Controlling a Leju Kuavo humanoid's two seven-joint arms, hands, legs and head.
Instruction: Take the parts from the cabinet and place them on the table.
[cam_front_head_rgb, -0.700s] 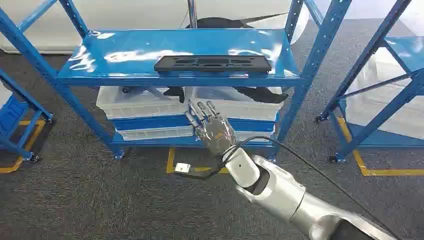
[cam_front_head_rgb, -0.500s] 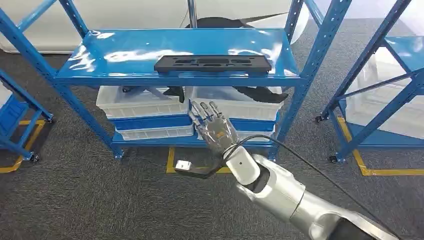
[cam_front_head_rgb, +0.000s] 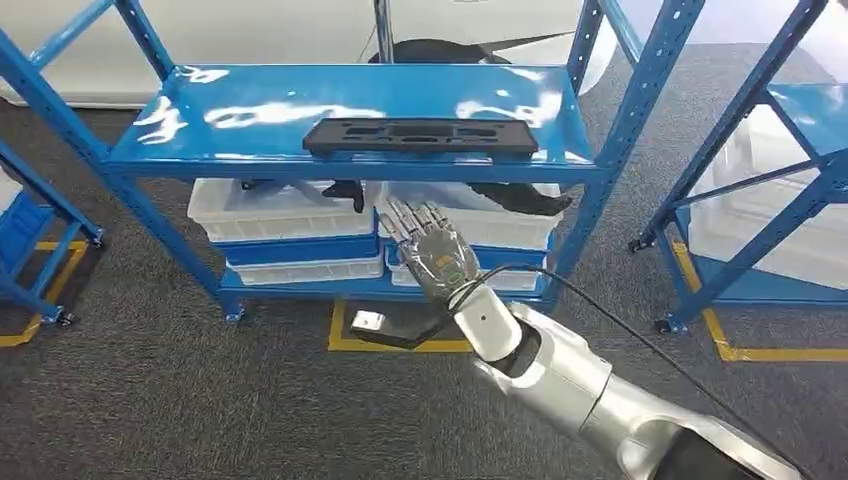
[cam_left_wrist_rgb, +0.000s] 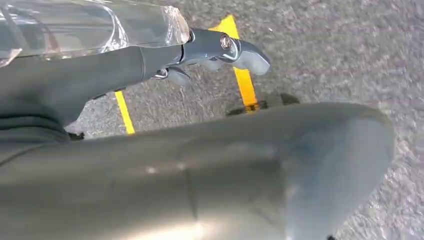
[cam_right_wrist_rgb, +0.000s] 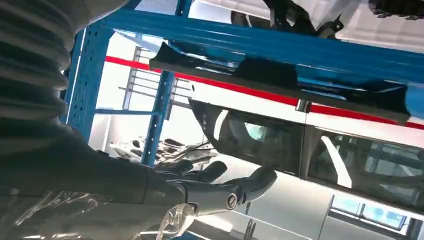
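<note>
Blue shelf (cam_front_head_rgb: 260, 110) bears black part (cam_front_head_rgb: 420, 135); right robot hand (cam_front_head_rgb: 430, 250) in front, above shelf level, fingers spread, empty.

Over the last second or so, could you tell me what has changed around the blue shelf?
The right hand has risen slightly in front of the flat black plastic part on the blue metal shelf, fingers spread and empty. The part and the white plastic bins stayed put.

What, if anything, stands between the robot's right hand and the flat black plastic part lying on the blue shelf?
Nothing visible blocks it. The right hand is open, above and in front of the blue metal shelf; the flat black plastic part lies at the shelf's front edge, beyond and lower than the fingers.
</note>
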